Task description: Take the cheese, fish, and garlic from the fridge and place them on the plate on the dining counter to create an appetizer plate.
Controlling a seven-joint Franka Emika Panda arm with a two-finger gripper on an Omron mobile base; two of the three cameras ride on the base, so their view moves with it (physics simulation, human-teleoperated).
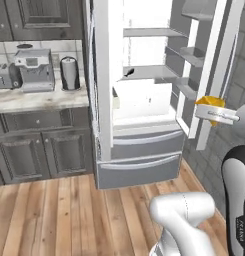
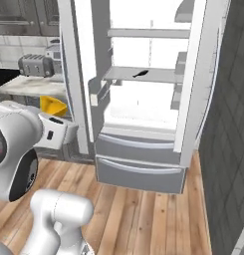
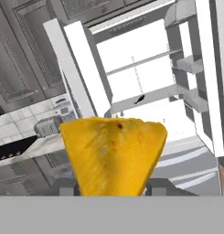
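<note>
gripper (image 1: 212,111) is clamping the cheese (image 3: 114,153), holding it outside the open fridge (image 1: 139,90). fish (image 2: 140,73) is lying on a middle shelf. risk: wedge is slipping loose if the arm swings sharply toward the counter.

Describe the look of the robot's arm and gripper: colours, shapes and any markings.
The arm is built of rounded, glossy white segments joined by dark, nearly black joints. One dark section at the right edge of the left base view carries small pale lettering, too small to read. The gripper has a flat white-grey body; in the hand view its two small finger tips are dark grey. No cables show.
</note>
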